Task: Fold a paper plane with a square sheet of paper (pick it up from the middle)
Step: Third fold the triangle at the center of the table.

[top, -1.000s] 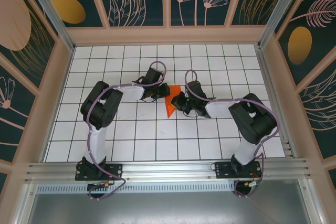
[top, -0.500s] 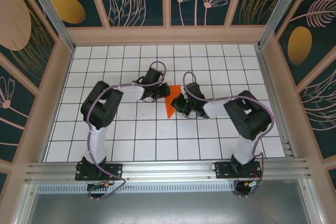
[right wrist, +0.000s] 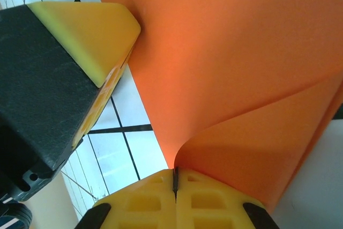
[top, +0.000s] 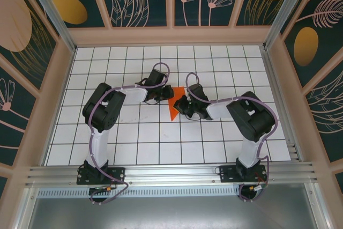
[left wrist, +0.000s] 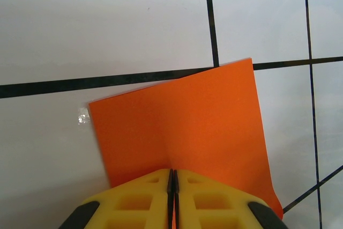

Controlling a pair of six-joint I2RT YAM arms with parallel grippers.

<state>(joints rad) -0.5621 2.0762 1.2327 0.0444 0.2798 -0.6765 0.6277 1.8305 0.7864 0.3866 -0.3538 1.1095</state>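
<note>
The square sheet of paper [left wrist: 182, 127] is thin, matte, bright orange and unmarked, and it sits between the two sets of jaws, which meet over it from either side. The left jaws are pressed together: their yellow pads [left wrist: 139, 199], a foam-like moulding with shallow rectangular recesses, leave only a hairline dark seam, and a sliver of orange shows inside it, so they are clamped on the near edge of the sheet. Ahead of those tips the paper spreads out as a slanted four-sided panel with crisp straight edges and sharp corners. A faint crease runs from the seam toward the far edge. The sheet lies low over the glossy white bench [left wrist: 107, 25], which is ruled into tiles by thin black lines. The right jaws are also closed tight, with ribbed yellow pads [right wrist: 203, 202] of the same moulding. The paper rises straight out of their seam, so they too grip it. Just above those tips it bends in a smooth, soft curl, shaded darker inside the curve, then opens into a broad flat orange plane. At the upper left of the right jaws, a blunt yellow wedge [right wrist: 91, 20] of the left finger, backed by grainy black plastic, touches that plane.
</note>
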